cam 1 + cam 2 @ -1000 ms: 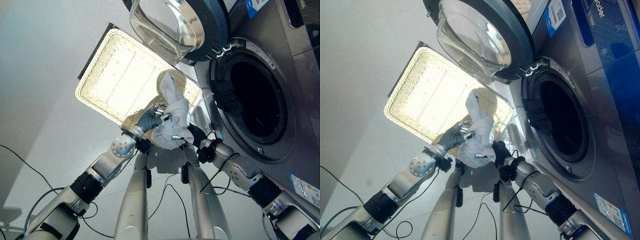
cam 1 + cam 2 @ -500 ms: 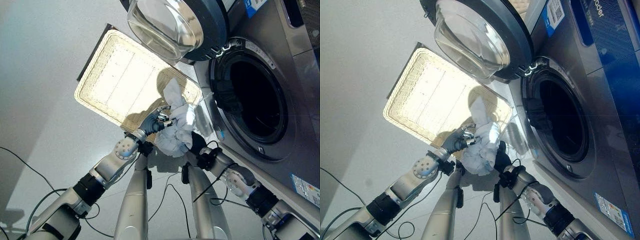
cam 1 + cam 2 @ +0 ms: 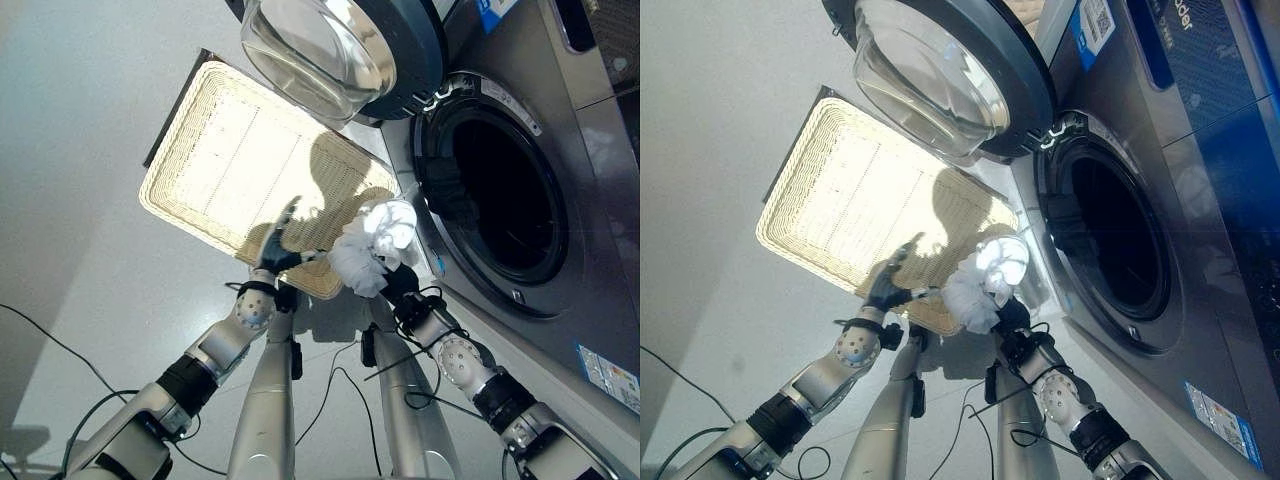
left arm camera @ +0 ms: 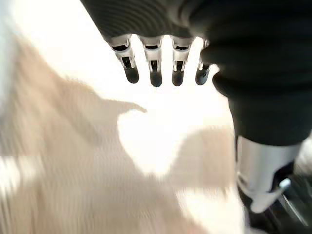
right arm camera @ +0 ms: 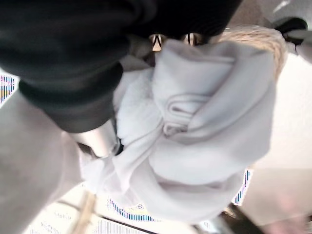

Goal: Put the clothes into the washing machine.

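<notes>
The white garment (image 3: 372, 250) is bunched into a soft, rumpled ball in the right hand (image 3: 402, 283), just right of centre in the left eye view. It sits in the gap between the near corner of the wicker basket (image 3: 190, 170) and the washing machine's (image 3: 590, 180) open drum mouth (image 3: 495, 195). In the right wrist view the cloth (image 5: 195, 131) bulges past the dark ribbed cover, with the fingers curled into its folds, so the hold looks secure (a judgement from how the fabric wraps the hand).

The left hand (image 3: 277, 245) hovers over the basket's lower edge, fingers straight and spread, holding nothing; its own wrist view shows the dark-tipped fingers (image 4: 155, 73) in a row above the pale weave.

As for progress, the garment is out of the basket but not yet in the drum, so the carry across and the release inside are left. The basket's floor looks bare as far as the pictures show, so this may be the last piece.

The basket is a flat rectangular tray of tight, pale woven cane with a darker rim. The round door (image 3: 340, 50) at the top of the frame stands swung open, a domed bowl of clear glass in a dark grey ring. The machine's front is smooth grey metal, and a dark rubber seal lines the circular opening.
</notes>
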`<state>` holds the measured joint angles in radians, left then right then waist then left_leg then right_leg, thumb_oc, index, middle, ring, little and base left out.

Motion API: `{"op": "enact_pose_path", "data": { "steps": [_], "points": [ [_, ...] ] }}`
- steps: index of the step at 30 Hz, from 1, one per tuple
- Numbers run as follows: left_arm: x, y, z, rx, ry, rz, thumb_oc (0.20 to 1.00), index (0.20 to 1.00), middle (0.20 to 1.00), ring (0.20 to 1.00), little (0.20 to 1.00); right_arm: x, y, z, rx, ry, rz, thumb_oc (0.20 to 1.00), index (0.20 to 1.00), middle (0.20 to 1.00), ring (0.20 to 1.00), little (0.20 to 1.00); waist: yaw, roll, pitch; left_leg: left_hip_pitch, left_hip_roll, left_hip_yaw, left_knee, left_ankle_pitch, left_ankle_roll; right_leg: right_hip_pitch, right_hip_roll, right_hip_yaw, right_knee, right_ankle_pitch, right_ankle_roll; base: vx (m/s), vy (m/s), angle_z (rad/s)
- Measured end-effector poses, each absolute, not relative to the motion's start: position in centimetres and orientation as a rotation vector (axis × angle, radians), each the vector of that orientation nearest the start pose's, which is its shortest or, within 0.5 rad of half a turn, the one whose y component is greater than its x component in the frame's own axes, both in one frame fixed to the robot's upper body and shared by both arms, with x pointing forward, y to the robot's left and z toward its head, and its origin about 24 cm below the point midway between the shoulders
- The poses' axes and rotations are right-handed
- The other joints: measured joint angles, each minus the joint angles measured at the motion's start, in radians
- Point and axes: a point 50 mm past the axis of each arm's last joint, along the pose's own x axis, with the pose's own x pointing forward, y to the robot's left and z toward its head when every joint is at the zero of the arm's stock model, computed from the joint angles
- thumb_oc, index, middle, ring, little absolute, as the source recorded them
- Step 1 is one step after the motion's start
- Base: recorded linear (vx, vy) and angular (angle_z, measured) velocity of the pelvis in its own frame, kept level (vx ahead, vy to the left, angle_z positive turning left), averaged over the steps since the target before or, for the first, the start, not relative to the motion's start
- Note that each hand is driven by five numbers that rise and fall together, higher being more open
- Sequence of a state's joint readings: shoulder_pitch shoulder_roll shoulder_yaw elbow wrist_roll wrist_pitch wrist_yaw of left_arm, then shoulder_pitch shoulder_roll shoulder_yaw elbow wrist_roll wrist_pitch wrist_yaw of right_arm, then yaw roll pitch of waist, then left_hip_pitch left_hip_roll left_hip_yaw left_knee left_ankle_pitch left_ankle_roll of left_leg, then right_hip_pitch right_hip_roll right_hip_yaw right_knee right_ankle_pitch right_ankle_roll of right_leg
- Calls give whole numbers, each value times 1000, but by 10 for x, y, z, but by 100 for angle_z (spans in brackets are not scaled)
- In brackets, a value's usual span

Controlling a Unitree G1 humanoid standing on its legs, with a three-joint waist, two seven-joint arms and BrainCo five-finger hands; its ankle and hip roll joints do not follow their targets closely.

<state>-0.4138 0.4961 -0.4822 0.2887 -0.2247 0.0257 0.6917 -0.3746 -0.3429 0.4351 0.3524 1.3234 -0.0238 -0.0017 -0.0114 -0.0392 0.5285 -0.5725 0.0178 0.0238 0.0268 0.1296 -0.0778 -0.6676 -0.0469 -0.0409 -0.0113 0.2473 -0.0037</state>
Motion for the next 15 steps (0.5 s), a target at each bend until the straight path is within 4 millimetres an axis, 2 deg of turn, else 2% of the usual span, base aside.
{"op": "enact_pose_path", "data": {
  "steps": [3,6,8,9,10,13,15],
  "points": [
    [313,206,76,324,-79,509,1000,1000,1000,1000,1000,314,-136,40,966,244,181,200,200,200,200,200,3,0,0,4,8,0,0,1,-4,4,5,-2,0,0,0,40,-114,-1],
    [313,228,77,248,-67,622,1000,1000,1000,1000,1000,326,-156,44,1103,201,79,200,200,200,200,200,2,0,0,4,16,0,0,4,-10,4,9,-4,0,0,0,58,-137,-2],
    [313,246,78,208,-58,686,1000,1000,1000,1000,1000,344,-188,62,1349,71,-76,200,200,200,200,200,3,1,1,4,25,1,0,7,-18,2,13,-8,0,0,0,56,-117,-3],
    [313,246,78,208,-58,686,1000,1000,1000,1000,1000,344,-188,62,1349,71,-76,200,200,200,200,200,3,1,1,4,25,1,0,7,-18,2,13,-8,0,0,0,45,-103,-3],
    [313,253,78,212,-48,686,1000,1000,1000,1000,1000,356,-219,91,1499,-95,-180,200,200,200,200,200,4,2,1,3,26,1,-2,9,-22,0,18,-10,0,0,0,33,-92,-3],
    [313,257,77,214,-43,671,1000,1000,1000,1000,1000,365,-260,131,1634,-331,-315,200,200,200,200,200,5,3,1,3,32,2,-2,9,-25,-1,23,-12,-1,0,0,24,-83,-4],
    [316,248,77,219,-51,617,1000,1000,1000,1000,1000,359,-265,128,1703,-431,-481,200,200,200,200,200,14,20,10,1,33,2,-2,9,-27,-4,25,-12,-2,0,-1,0,0,0]
  ]
}}
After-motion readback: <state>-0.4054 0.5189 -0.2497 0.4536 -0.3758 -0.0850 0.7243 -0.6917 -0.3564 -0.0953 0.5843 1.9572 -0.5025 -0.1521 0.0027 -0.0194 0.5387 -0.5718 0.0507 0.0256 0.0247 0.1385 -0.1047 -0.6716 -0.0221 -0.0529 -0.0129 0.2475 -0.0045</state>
